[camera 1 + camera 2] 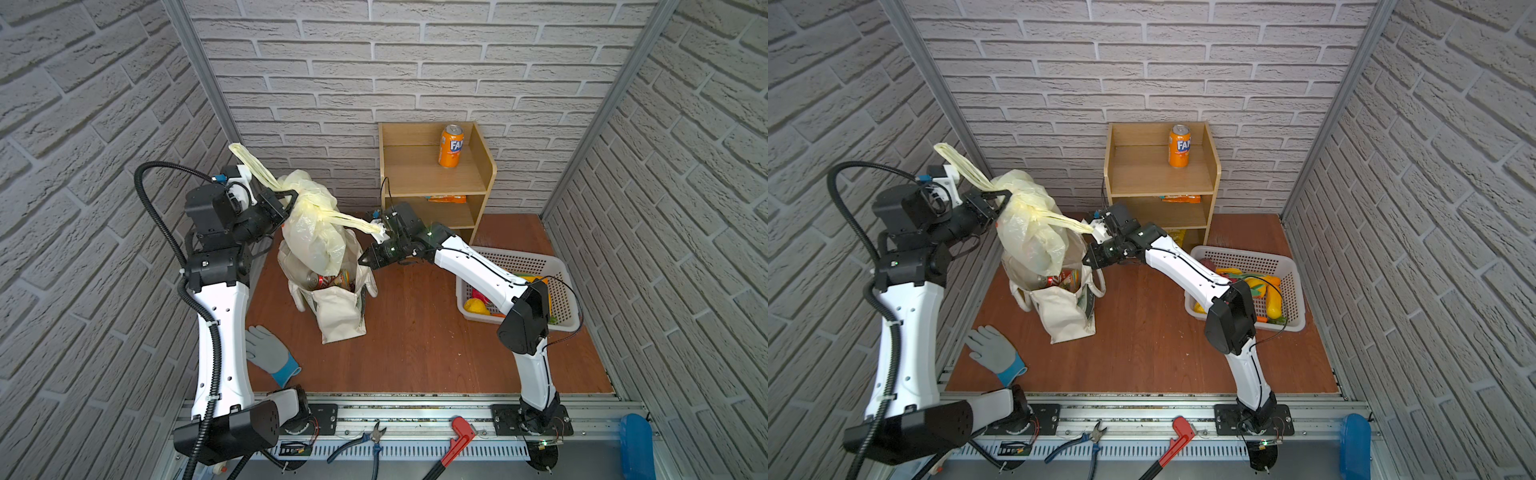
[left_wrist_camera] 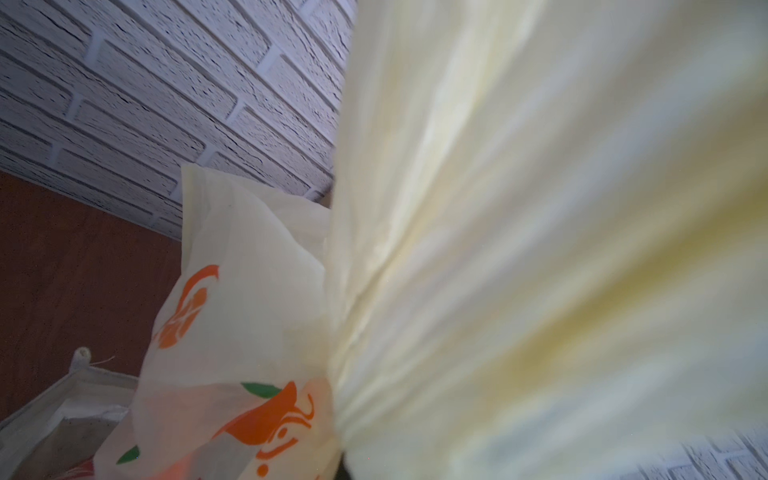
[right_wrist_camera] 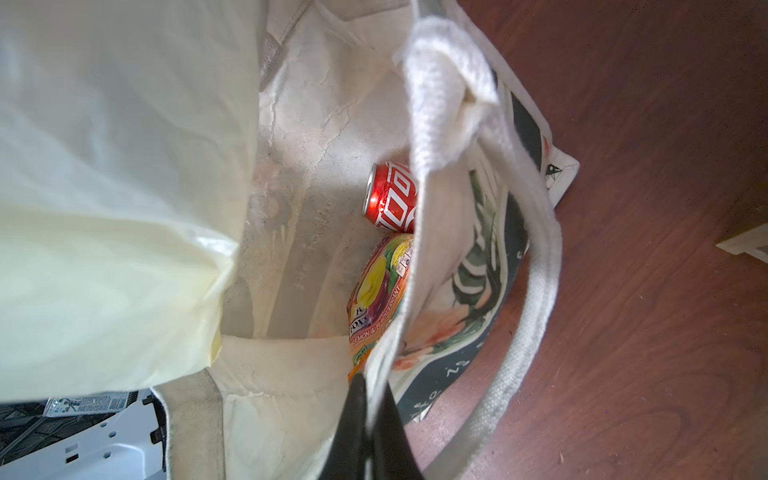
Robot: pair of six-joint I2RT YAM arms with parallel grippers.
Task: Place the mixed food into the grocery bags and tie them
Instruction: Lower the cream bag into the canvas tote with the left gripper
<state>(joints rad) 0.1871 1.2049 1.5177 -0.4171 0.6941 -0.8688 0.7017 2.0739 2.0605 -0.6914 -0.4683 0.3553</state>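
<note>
Closest to you, the canvas tote (image 1: 338, 311) stands on the surface (image 1: 415, 332), with the red soda can (image 3: 392, 197) and a fruity snack packet (image 3: 380, 291) lying at the bottom. Your right end effector (image 3: 362, 388) is pinched together on the tote's rim, so the mouth is open on that side.

Just above and behind it hangs the plastic carrier bag (image 1: 316, 232), bulging, with its bottom dipping into the tote. Your left end effector (image 1: 286, 199) is clamped on one bunched handle up top.

My guess is you're dropping the bag in. So pull the rim outward and lower straight down, no swinging. Watch the other handle (image 1: 357, 222): it's draped over your right wrist and could snag.

Way at the back, an orange can (image 1: 451, 145) sits on the shelf (image 1: 419, 178).
</note>
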